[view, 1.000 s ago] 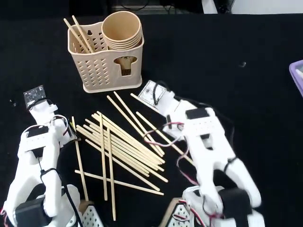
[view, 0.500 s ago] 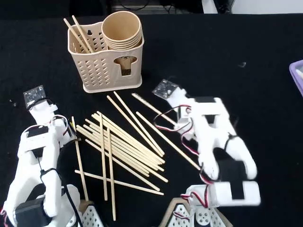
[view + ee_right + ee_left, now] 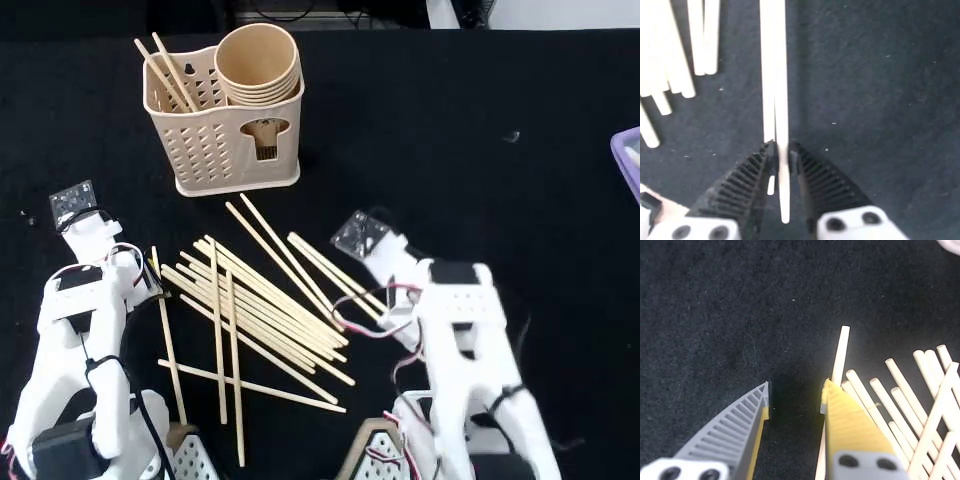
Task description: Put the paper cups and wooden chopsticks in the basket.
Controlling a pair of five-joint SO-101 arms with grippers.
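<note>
Right of the pile, right gripper pinches one of two pale wooden chopsticks flat on black cloth; left gripper hangs spread. Pick-up step, prob.; next: open, leave chopstick beside the other.

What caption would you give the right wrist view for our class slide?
Black ridged right gripper pinching one of two pale wooden chopsticks over the black table.

arms white | cables red-black | left hand grey-yellow | right hand black
</note>
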